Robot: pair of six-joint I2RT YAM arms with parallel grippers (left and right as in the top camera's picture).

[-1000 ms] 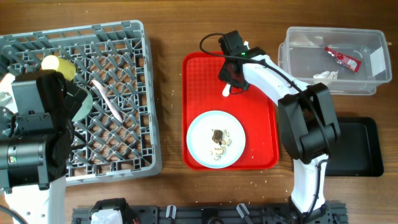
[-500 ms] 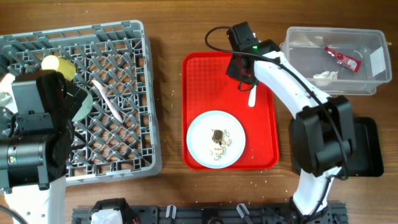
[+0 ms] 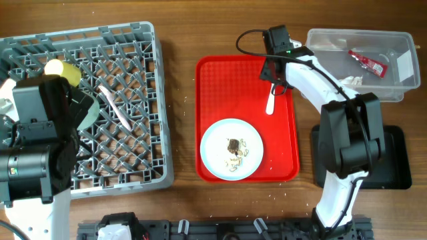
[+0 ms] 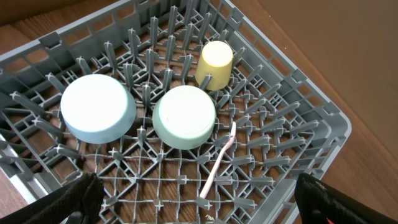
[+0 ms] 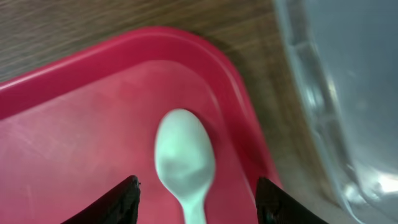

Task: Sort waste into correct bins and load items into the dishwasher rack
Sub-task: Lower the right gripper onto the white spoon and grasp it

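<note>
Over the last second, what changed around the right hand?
The right hand moved the white spoon rightward across the red tray, then opened and let it go. The spoon now lies on the tray near its right edge. Unchanged: the plate with scraps, the rack and its load, and the wrapper and tissue in the clear tub.

Overhead: straight down, far, whole table (image 3: 180, 40). Left wrist: angled down into rack (image 4: 273, 149). Right wrist: very close over spoon (image 5: 185, 155); both also overhead.
</note>
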